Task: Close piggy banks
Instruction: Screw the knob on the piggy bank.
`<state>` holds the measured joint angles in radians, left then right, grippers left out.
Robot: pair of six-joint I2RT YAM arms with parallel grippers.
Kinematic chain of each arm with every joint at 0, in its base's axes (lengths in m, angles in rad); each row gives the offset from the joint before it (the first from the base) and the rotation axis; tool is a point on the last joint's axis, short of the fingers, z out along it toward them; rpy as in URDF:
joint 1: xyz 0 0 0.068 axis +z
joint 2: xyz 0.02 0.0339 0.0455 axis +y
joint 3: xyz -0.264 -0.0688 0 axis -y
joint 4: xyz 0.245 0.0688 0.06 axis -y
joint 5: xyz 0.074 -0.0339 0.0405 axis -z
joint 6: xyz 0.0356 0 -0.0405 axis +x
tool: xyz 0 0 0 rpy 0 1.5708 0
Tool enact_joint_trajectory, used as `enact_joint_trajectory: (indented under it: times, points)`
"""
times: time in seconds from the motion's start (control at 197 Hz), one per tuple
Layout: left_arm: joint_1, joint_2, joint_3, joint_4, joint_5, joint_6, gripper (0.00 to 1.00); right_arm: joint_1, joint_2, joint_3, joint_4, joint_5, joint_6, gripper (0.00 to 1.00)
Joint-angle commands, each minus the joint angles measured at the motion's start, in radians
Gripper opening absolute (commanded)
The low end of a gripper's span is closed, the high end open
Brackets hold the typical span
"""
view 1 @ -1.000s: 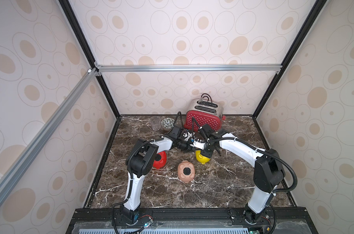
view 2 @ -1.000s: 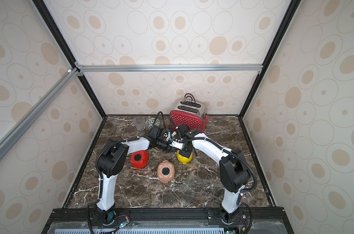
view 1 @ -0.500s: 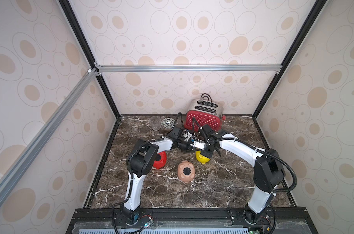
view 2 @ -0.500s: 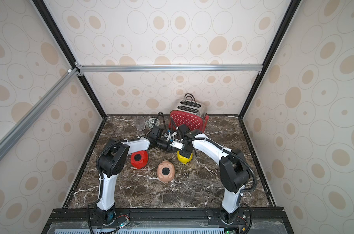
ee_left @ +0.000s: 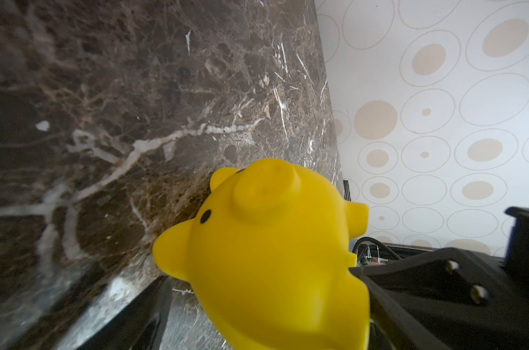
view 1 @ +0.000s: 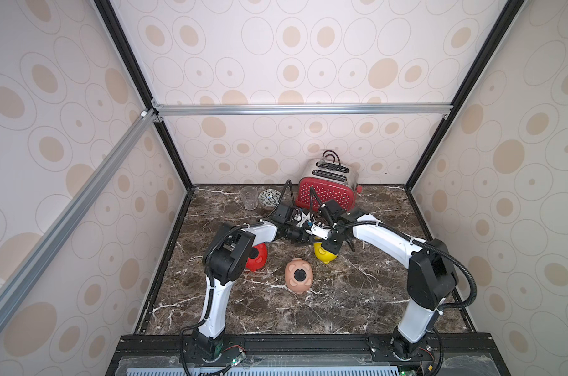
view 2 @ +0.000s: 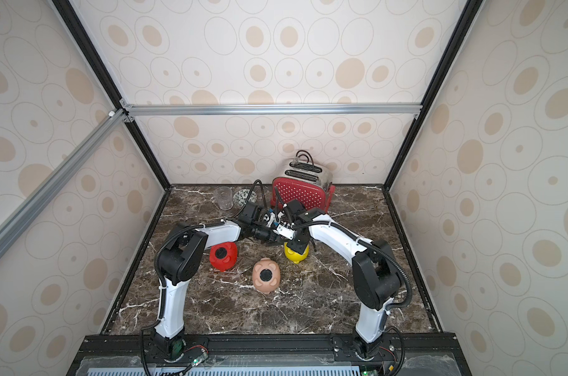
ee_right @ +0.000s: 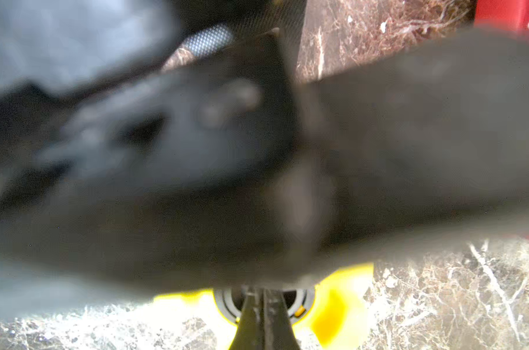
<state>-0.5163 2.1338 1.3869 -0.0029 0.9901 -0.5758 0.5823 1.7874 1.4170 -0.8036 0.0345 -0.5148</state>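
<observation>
**Top views: both arms meet at the yellow pig [view 1: 322, 257]**

From my station I count one marble table [view 1: 341, 309], two arms, one red toaster [view 1: 326, 195], three pigs, one glass [view 1: 248, 198] and one small bowl [view 1: 268, 198].

Patterned walls [view 1: 81, 195] box the table in on three sides. The toaster, glass and bowl line the back wall. Bare marble runs across the front and down the right side. In a top view the left arm [view 1: 217, 293] has its elbow in front of part of the red pig [view 1: 258, 258].

The red pig sits left of centre. The pink pig [view 1: 298, 276] lies nearest the front, apart from the other two. Both lie belly-up and show a dark round spot. The yellow pig sits in front of the toaster, under both wrists.

The left gripper [ee_left: 260, 274] has its jaws spread wide around the yellow pig's body. The left wrist view shows black fingers [ee_left: 439, 288] on either side of it.

The right gripper [ee_right: 263, 298] is pinched together. Its tips point into the round belly opening of the yellow pig. I cannot tell whether anything is caught between them. The left gripper's blurred bulk fills the rest of the right wrist view.
</observation>
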Motion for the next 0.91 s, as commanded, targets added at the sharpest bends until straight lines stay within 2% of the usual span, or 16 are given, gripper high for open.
enact_joint_trajectory:
  times: [0.0, 0.906]
  points:
    - [-0.003, 0.026, 0.026, 0.005, -0.008, 0.001, 0.93, -0.001, 0.005, -0.026, -0.023, -0.03, 0.021, 0.0]
    - [-0.002, 0.021, 0.021, 0.007, -0.009, -0.001, 0.93, -0.012, -0.014, -0.035, -0.009, -0.04, 0.082, 0.0]
